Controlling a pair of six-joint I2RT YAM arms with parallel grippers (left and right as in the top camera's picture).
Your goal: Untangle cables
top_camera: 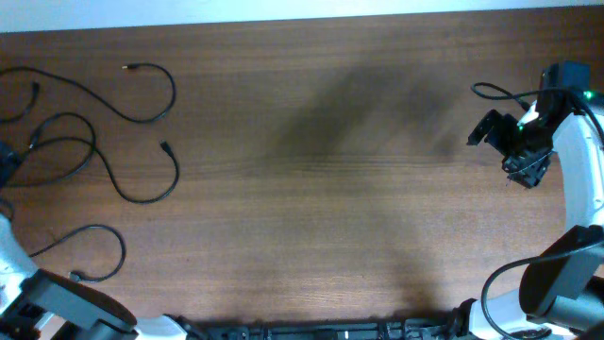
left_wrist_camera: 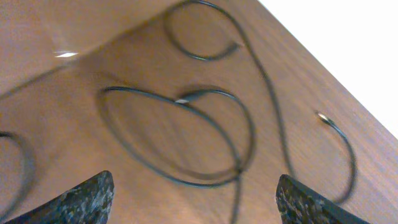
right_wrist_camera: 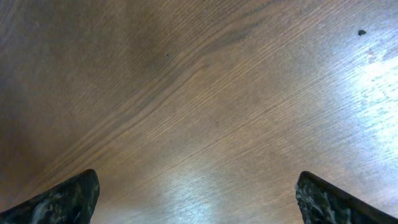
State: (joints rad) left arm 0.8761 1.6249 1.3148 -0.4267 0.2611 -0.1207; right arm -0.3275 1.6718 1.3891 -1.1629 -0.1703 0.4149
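Note:
Three separate thin black cables lie at the left of the table. One (top_camera: pixel 173 94) curves along the top left to a plug end. A second (top_camera: pixel 142 201) loops through the middle left. A third (top_camera: pixel 124 253) forms a loop at the lower left. My left gripper (top_camera: pixel 5 161) is moving at the far left, open (left_wrist_camera: pixel 196 186) and empty high above the table. A hooked strand (left_wrist_camera: pixel 186 55) and a plug end (left_wrist_camera: pixel 323 117) lie beyond it. My right gripper (top_camera: pixel 510 151) hangs open (right_wrist_camera: pixel 199 186) and empty over bare wood at the far right, far from the cables.
The wooden table (top_camera: pixel 321 189) spans the whole view, with its far edge along the top. The thicker black arm wire (top_camera: pixel 491 92) loops beside the right wrist. The arm bases stand at the bottom left and bottom right corners.

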